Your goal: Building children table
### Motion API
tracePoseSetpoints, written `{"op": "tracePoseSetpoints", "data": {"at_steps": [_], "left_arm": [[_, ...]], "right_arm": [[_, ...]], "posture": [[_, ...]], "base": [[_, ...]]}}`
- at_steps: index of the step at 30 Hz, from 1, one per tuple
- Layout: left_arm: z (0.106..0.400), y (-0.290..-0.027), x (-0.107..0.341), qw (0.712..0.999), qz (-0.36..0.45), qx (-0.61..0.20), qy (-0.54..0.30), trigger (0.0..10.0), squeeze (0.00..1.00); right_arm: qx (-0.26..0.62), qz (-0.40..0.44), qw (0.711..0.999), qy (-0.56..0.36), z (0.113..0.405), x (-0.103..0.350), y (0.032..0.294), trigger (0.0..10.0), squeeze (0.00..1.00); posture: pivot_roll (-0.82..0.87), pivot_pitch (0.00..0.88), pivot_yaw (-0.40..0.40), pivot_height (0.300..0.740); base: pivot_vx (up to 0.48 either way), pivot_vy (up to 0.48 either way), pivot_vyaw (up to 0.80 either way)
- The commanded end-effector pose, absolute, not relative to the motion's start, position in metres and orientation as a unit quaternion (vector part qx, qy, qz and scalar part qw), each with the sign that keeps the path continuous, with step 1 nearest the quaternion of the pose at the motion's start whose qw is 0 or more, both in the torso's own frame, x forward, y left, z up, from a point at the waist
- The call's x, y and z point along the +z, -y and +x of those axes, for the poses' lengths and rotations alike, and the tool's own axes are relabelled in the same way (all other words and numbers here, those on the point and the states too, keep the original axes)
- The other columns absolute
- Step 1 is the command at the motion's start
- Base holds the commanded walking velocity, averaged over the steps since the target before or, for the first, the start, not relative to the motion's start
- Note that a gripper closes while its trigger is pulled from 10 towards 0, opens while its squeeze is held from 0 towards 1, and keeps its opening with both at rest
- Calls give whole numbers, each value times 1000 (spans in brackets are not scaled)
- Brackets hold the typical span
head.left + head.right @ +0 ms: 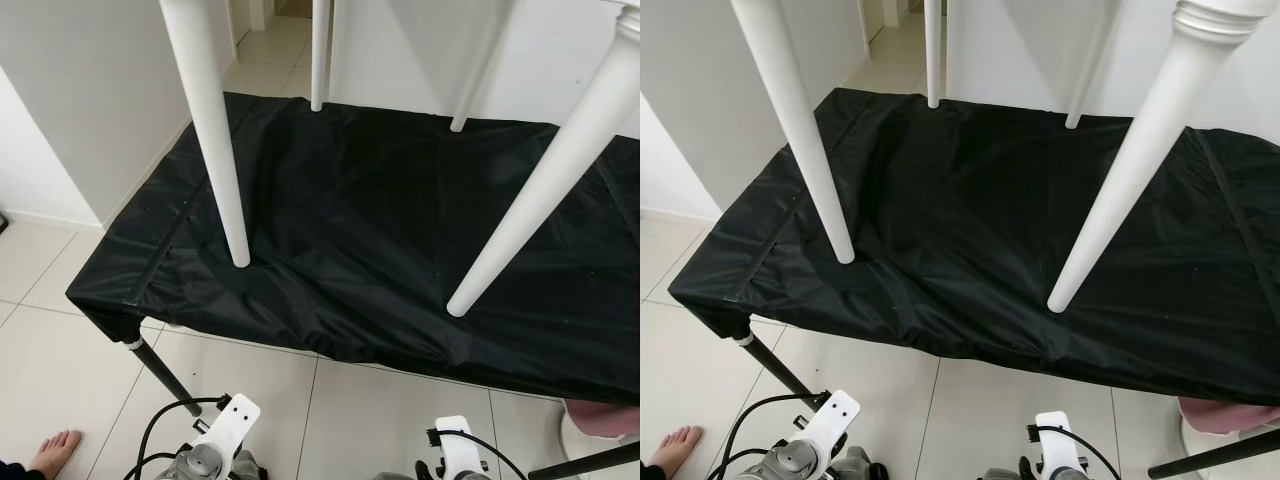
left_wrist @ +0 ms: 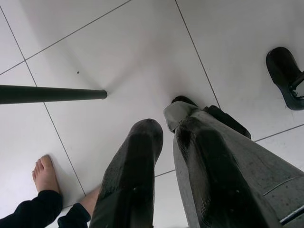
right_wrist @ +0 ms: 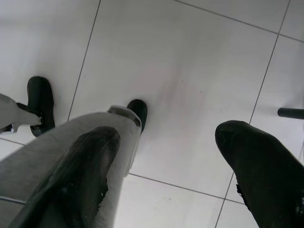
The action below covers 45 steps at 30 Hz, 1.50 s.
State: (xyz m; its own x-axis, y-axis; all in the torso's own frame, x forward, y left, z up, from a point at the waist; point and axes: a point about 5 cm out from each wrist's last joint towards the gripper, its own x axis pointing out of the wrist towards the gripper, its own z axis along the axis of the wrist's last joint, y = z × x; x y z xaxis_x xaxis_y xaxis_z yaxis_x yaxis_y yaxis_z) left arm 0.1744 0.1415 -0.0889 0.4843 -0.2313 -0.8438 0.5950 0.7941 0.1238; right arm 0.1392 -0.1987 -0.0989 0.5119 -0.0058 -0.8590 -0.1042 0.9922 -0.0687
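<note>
Children's table stands on the black-covered bench, apparently for reach; I hang left gripper and right gripper below it, parted, empty.

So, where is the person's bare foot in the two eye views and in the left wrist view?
Left eye view: the bare foot is in the bottom left corner, on the tiles.
Right eye view: bottom left corner again.
Left wrist view: on the tiles beside the left gripper.
Shared landmark: the black table leg standing near the foot.
</note>
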Motion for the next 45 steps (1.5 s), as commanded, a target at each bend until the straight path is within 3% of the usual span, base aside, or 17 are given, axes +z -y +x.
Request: {"op": "tracePoseSetpoints", "data": {"at_steps": [1, 23, 45], "left_arm": [[160, -148, -96, 820, 208, -245, -474, 10000, 0], [167, -129, -93, 830, 193, -250, -459, 10000, 0], [170, -131, -92, 834, 188, -237, -461, 10000, 0]], "right_arm": [[38, -48, 851, -521, 123, -107, 186, 10000, 0], [54, -74, 839, -537, 117, -110, 181, 10000, 0], [38, -62, 840, -538, 109, -109, 200, 10000, 0]], "posture": [[-25, 0, 72, 740], [10, 0, 25, 740], [25, 0, 16, 740]], "base": [[0, 0, 0], [0, 0, 0], [0, 0, 0]]}}
